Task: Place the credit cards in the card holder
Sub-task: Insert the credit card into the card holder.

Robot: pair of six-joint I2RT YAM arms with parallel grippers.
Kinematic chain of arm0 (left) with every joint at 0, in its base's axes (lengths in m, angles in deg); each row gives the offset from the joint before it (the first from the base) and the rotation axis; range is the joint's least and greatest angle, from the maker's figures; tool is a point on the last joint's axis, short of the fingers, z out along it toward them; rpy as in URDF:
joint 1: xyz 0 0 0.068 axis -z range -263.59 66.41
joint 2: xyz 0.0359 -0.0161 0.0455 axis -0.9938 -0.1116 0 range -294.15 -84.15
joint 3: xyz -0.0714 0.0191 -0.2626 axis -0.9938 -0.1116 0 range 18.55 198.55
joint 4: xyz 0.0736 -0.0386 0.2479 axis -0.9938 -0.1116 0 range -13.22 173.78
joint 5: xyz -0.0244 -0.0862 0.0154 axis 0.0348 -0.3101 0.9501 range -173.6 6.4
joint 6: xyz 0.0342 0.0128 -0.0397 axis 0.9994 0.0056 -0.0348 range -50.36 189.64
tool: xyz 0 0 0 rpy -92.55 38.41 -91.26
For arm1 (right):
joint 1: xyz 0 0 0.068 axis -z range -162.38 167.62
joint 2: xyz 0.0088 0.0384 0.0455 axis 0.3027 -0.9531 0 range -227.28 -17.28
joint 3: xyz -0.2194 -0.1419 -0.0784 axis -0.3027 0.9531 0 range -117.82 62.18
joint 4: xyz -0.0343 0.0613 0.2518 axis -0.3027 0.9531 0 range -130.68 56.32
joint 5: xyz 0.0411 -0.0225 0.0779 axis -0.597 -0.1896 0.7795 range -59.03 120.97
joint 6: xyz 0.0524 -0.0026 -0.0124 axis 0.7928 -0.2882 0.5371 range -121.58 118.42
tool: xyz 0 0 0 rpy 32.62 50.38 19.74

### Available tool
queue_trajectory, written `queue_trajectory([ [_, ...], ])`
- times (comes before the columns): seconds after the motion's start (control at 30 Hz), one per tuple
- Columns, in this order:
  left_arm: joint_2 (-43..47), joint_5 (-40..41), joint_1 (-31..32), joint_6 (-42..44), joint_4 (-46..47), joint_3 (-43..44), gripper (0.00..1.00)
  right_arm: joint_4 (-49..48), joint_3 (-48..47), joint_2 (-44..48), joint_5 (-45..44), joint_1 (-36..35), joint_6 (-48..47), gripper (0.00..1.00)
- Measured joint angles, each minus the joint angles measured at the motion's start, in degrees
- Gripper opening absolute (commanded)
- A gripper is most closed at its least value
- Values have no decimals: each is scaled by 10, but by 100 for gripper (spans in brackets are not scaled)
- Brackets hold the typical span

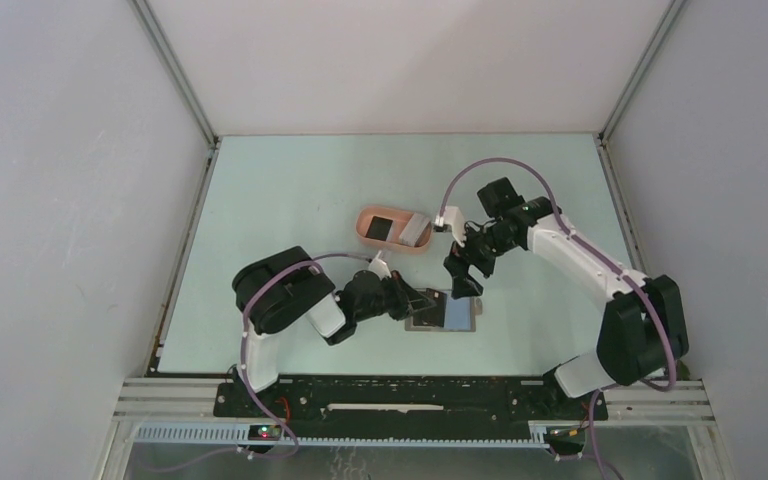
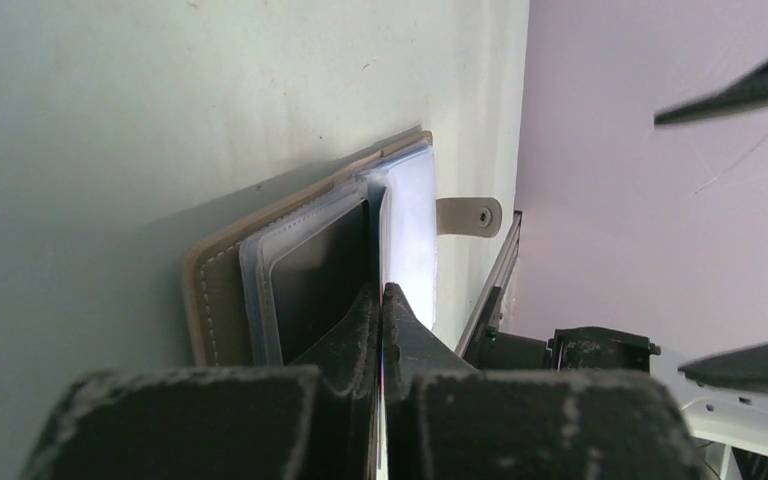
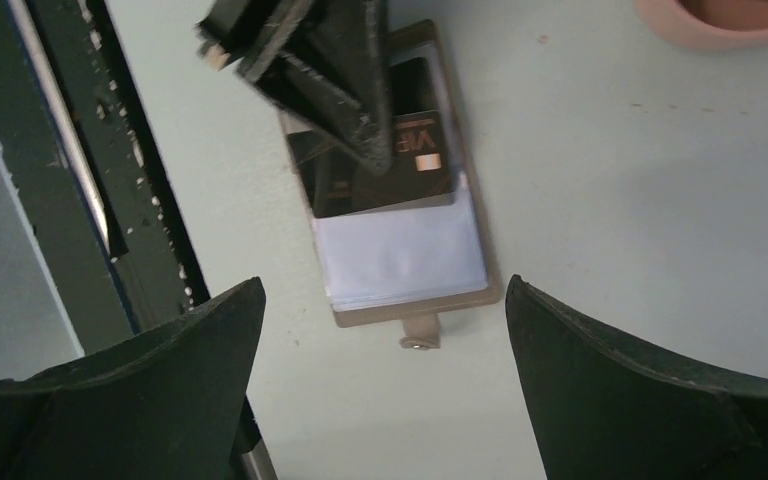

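The salmon-pink card holder (image 1: 364, 217) lies mid-table and holds a black card (image 1: 380, 228) and a whitish-grey card (image 1: 416, 230). Nearer me lies an open grey-tan wallet (image 1: 457, 316) with clear plastic sleeves. My left gripper (image 1: 427, 300) is shut on a thin clear sleeve leaf (image 2: 408, 215) and holds it upright. A black card (image 2: 315, 280) sits in the sleeve beside the leaf. In the right wrist view it reads as a black VIP card (image 3: 415, 160). My right gripper (image 1: 463, 282) hovers open and empty above the wallet (image 3: 400, 255).
The wallet's snap tab (image 3: 418, 335) points toward my right arm's side, well clear of the black base rail (image 1: 410, 395). The card holder's rim shows at the top right of the right wrist view (image 3: 700, 30). White walls enclose the table on three sides.
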State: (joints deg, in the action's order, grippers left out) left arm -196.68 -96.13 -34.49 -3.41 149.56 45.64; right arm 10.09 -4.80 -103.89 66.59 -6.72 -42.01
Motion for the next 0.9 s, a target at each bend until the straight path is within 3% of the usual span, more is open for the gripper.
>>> queue_trajectory([
  [0.57, -22, 34, 18, -17, 39, -4, 3, -78, 169, 172, 20, -52, -117, 100],
  [0.9, -31, 34, 24, -21, 51, -3, 12, -130, 260, 232, 19, -84, -224, 100],
])
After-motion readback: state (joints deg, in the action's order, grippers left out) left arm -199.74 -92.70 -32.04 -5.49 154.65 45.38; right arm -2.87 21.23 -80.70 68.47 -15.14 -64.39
